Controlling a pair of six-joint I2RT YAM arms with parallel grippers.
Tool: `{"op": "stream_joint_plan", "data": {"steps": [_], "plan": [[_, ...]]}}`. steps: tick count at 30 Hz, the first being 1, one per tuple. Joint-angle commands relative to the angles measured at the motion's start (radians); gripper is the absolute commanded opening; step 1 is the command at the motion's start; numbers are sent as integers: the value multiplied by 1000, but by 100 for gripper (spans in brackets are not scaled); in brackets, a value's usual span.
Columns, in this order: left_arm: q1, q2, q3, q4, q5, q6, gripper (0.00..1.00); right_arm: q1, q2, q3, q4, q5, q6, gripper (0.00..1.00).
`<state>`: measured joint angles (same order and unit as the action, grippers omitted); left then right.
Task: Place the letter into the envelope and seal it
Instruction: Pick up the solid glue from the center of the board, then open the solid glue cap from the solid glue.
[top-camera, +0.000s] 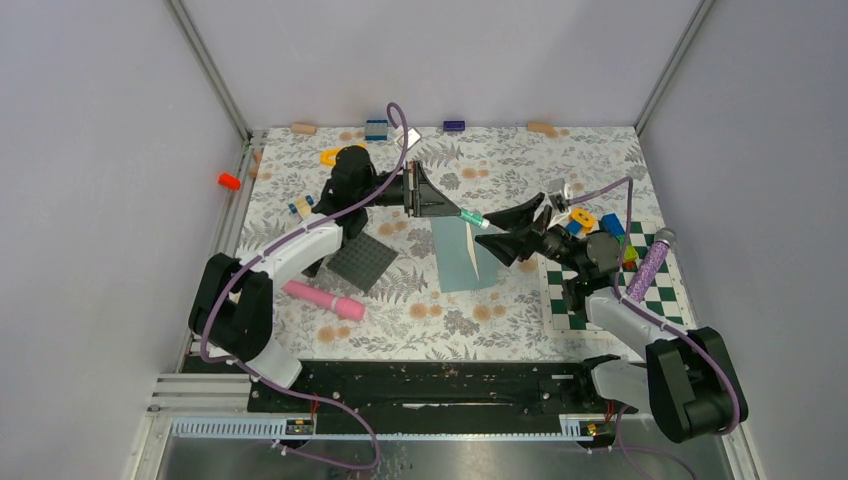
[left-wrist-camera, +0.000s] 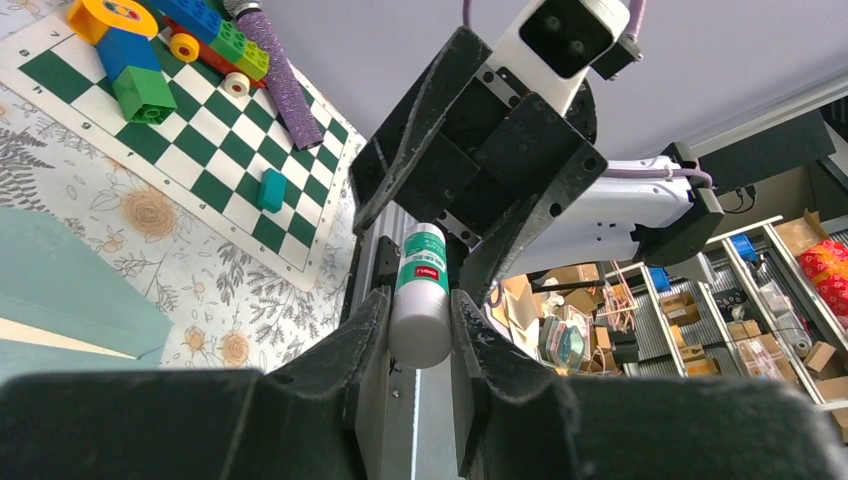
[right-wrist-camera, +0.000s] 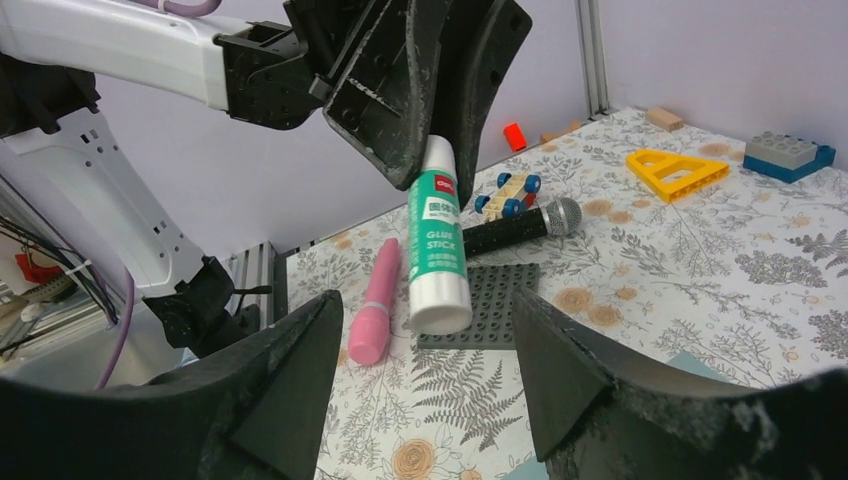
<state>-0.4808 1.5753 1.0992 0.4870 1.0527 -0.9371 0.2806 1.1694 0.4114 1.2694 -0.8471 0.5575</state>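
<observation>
The teal-grey envelope (top-camera: 462, 258) lies flat mid-table, with a pale strip down its middle; I cannot tell if that is the letter. My left gripper (top-camera: 452, 208) is shut on a white-and-green glue stick (top-camera: 472, 219) and holds it level above the envelope's far end. In the left wrist view the stick (left-wrist-camera: 425, 265) sits clamped between the fingers of this gripper (left-wrist-camera: 420, 305). My right gripper (top-camera: 495, 232) is open and faces the stick's free end. In the right wrist view the stick (right-wrist-camera: 437, 250) hangs just beyond its spread jaws (right-wrist-camera: 425, 335), untouched.
A dark grey studded mat (top-camera: 362, 262) and a pink marker (top-camera: 322, 300) lie left of the envelope. A green chessboard (top-camera: 600, 295) with toy bricks and a purple microphone (top-camera: 650, 262) is on the right. A yellow triangle (right-wrist-camera: 676, 170) and small blocks lie at the back.
</observation>
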Motion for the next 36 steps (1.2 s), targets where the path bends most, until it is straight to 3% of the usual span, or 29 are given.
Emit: {"op": "stream_joint_plan", "data": {"steps": [1, 18, 26, 28, 30, 34, 36], "plan": [[-18, -50, -21, 121, 13, -37, 0, 2, 20, 8, 81, 24, 50, 68], [-39, -41, -32, 136, 13, -34, 0, 7, 37, 21, 149, -12, 152, 38], [-48, -36, -26, 95, 15, 5, 0, 15, 39, 26, 174, -36, 180, 14], [-48, -36, -26, 84, 13, 14, 15, 17, 39, 30, 176, -46, 182, 6], [-48, -40, -24, 77, 14, 23, 37, 17, 37, 31, 176, -51, 179, 0], [-47, -53, -9, 21, 18, 73, 77, 16, 27, 41, 144, -63, 164, 0], [-43, -63, 14, -66, 18, 142, 87, 15, 14, 65, 61, -95, 138, 0]]}}
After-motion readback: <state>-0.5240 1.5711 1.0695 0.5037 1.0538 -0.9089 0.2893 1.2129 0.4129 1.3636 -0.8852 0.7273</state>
